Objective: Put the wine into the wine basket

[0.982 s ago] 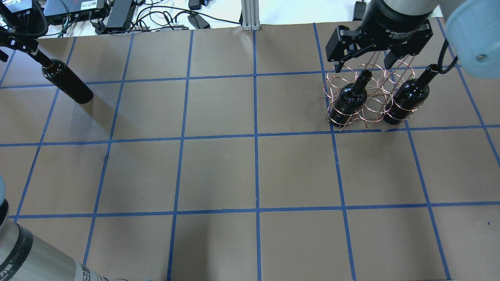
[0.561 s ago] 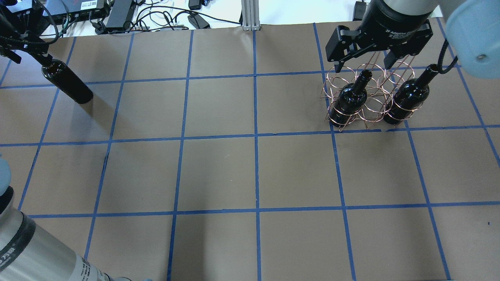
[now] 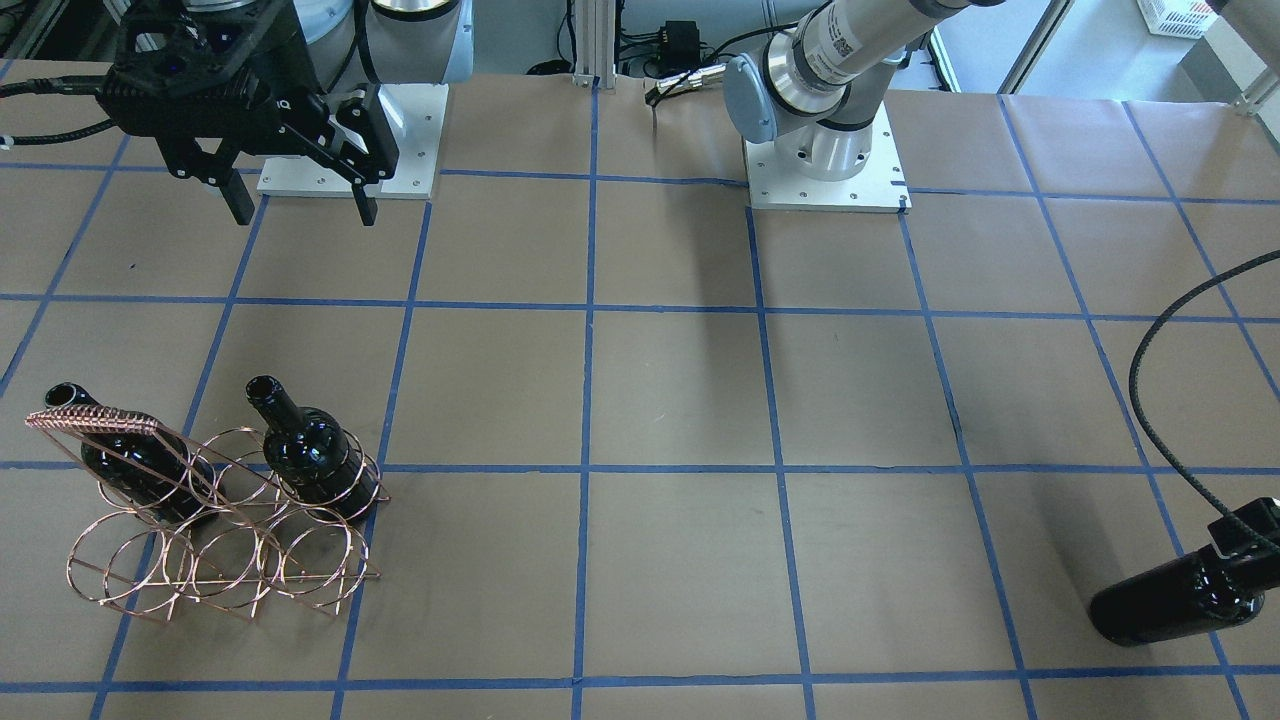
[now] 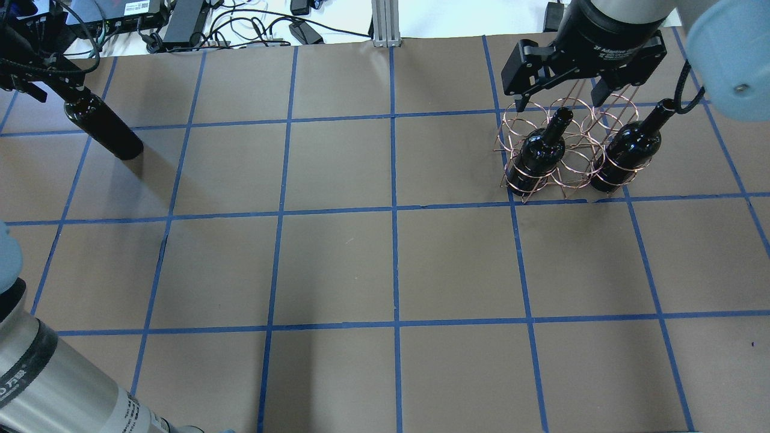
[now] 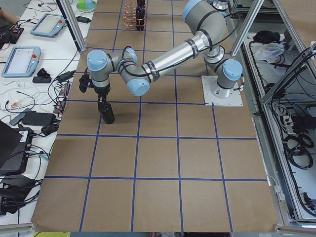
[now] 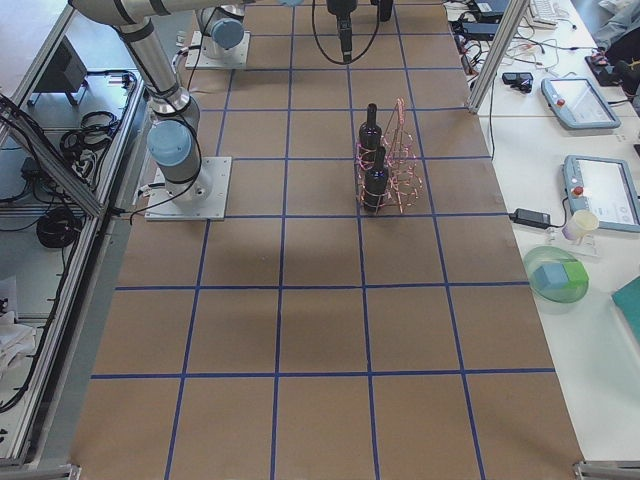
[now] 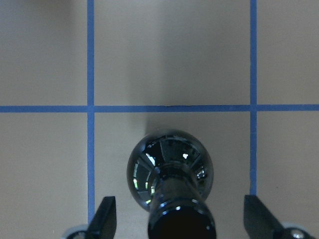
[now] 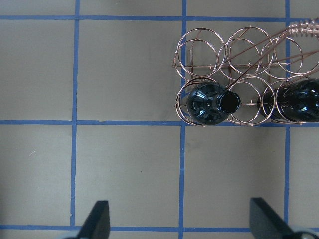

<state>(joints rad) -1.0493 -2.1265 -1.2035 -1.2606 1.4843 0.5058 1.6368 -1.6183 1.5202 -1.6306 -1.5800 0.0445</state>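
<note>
Brown paper tabletop (image 4: 337, 264), blue tape grid (image 4: 395, 264); tangled black cables (image 4: 240, 24) along far edge; white side bench (image 6: 525, 160) holding teach pendants (image 6: 578, 100); even light.

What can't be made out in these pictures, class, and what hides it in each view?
- Front-facing view: the lone bottle's neck, cut off by the right edge.
- Overhead view: the wine basket's far loops, behind the right gripper.
- Exterior left view: the basket's contents, too small, cut by the top edge.
- Left wrist view: the left gripper beyond its fingertips, cut by the bottom edge.
</note>
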